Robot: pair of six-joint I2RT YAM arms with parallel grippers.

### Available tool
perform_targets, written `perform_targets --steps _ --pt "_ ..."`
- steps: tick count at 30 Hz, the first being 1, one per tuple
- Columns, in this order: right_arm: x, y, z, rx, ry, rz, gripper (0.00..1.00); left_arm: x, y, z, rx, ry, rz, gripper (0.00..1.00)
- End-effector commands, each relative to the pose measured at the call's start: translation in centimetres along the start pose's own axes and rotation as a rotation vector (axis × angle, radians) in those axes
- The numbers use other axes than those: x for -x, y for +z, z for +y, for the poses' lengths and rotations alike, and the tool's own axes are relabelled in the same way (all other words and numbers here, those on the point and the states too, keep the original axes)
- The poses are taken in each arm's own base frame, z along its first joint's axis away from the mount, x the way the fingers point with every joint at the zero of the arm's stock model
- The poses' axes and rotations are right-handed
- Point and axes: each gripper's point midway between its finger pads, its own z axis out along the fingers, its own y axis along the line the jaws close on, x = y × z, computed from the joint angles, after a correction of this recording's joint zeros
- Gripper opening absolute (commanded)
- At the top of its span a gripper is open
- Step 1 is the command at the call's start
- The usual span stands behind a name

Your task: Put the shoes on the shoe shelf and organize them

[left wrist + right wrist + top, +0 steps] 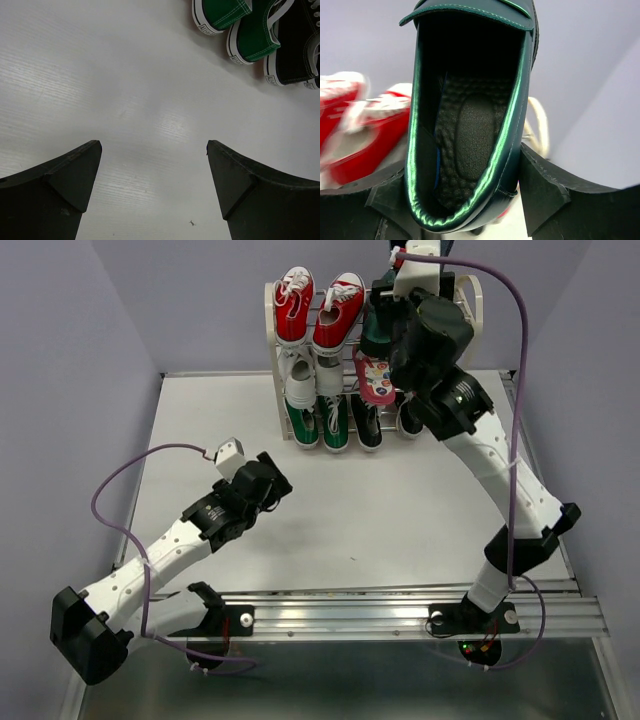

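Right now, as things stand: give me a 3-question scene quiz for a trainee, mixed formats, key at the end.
1. True or false: the left hand is holding a shoe.
2. What is the right hand gripping? A. nothing B. dark green loafer C. a cloth
3. Fill in: the lace-up sneakers on the top tier of the shoe shelf are ____.

Key: 1 false, it is open over bare table; 2 B; 3 red.
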Motion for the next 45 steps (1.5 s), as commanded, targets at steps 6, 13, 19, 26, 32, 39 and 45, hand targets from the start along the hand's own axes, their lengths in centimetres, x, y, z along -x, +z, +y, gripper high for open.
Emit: perform_targets --steps 6,13,19,26,32,39,45 --pt "-1.8 6.4 -7.7 -0.236 0.057 -0.043 0.01 1.3 -0.2 -2.2 -0.067 0.003 -0.012 0.99" --pt "-4.9 9.6 -6.5 -0.044 0.118 -0.010 0.04 0.9 0.0 -2.0 -0.080 0.002 -0.007 0.99" --pt "-8.7 11.1 -6.9 0.034 0.159 0.087 0.05 0.8 0.1 -1.8 -0.073 0.016 -0.004 0.99" --pt "-11.2 11.9 -6.6 0.113 0.192 0.141 0.10 0.6 0.3 -1.8 -0.073 0.019 0.003 0.99" --pt "-11.4 11.4 -5.9 0.174 0.212 0.153 0.12 0.3 0.4 -1.7 -0.069 0.026 0.017 0.99" --pt "-12.7 10.9 -6.5 0.138 0.191 0.200 0.23 0.3 0.2 -1.9 -0.079 0.026 0.023 0.99" --pt "-12.6 10.1 -7.4 0.121 0.167 0.210 0.72 0.3 0.2 -1.8 -0.081 0.025 0.023 0.99"
